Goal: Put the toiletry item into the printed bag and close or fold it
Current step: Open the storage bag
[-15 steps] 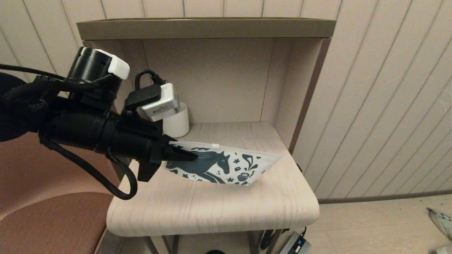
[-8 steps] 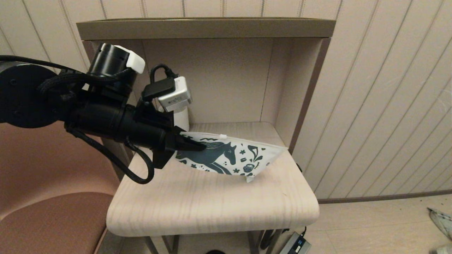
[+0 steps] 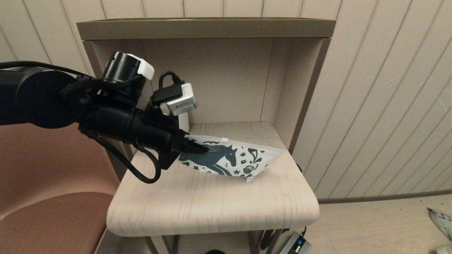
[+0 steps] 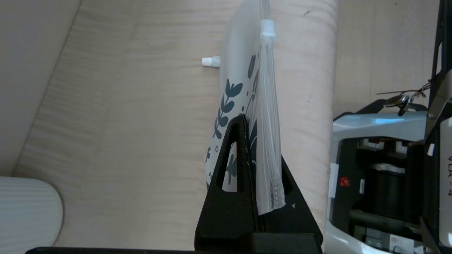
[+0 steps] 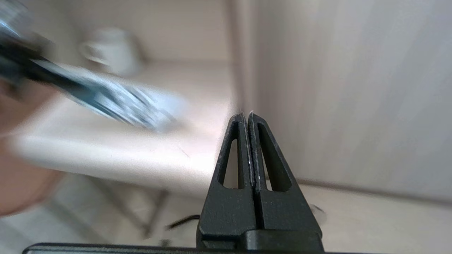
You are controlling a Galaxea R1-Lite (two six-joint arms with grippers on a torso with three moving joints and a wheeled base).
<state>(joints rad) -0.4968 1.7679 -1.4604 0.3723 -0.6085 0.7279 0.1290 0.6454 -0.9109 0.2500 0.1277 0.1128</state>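
The printed bag [image 3: 233,158], a flat white pouch with a dark teal horse and flowers, hangs tilted above the wooden shelf [image 3: 212,201], its right lower corner touching or nearly touching the wood. My left gripper [image 3: 197,147] is shut on the bag's left end. In the left wrist view the bag [image 4: 243,81] runs edge-on out of the shut left gripper [image 4: 252,120], with the white cap of an item behind it sticking out to one side. Only the white tip of the toiletry item shows. My right gripper [image 5: 247,114] is shut on nothing, off to the shelf's right and outside the head view.
A white ribbed mug [image 3: 183,121] stands at the shelf's back left, partly behind my left wrist. The shelf sits in a box-like niche with side walls [image 3: 300,102] and a top board [image 3: 204,28]. A brown chair [image 3: 46,197] is at the left.
My left arm has carried the bag right and back, deeper over the shelf. The bag now slopes down to the right, its far corner lower by the wood.
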